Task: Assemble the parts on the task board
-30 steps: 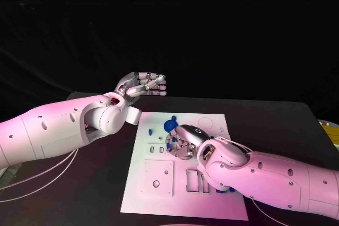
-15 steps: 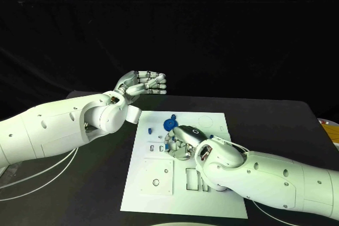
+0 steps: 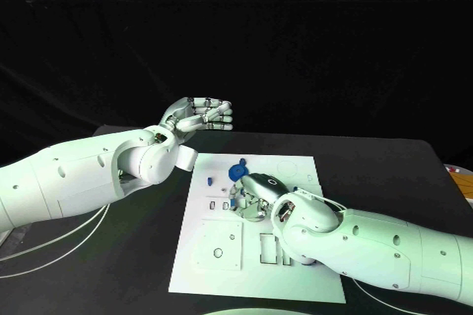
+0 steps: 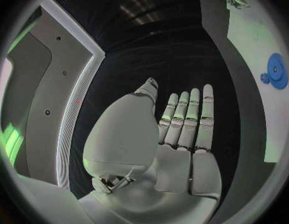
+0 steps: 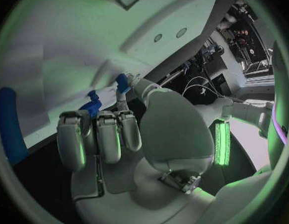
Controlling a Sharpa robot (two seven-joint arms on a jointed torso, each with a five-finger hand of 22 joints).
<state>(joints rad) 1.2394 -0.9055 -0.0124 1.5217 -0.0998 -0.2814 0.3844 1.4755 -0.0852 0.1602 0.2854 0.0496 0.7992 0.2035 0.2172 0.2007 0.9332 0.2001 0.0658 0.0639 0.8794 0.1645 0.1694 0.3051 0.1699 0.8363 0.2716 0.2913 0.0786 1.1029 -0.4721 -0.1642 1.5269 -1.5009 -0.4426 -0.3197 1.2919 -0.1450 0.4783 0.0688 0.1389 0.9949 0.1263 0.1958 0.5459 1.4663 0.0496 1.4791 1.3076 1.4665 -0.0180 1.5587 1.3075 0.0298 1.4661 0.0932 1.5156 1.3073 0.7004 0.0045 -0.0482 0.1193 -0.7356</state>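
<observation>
White and flat, the rectangular task board (image 3: 222, 260) lay in the middle of the black table (image 3: 394, 171), its surface marked with small slots and square recesses. A round blue gear-like part (image 3: 236, 171) sat near the board's far edge, and a smaller blue part (image 3: 208, 181) lay just beside it, toward the left arm's side.

The right silver many-fingered hand (image 3: 256, 195) was held low over the middle of the board, palm toward it, fingers curled in. In the right wrist view, a small blue part (image 5: 93, 106) sat at the tips of the curled fingers (image 5: 97, 134); a second blue piece (image 5: 122, 82) showed near the thumb. Whether the part was pinched or only touched could not be told.

The left silver many-fingered hand (image 3: 200, 115) hung raised above the board's far left corner. Its fingers (image 4: 191, 117) lay straight and close together, holding nothing.
</observation>
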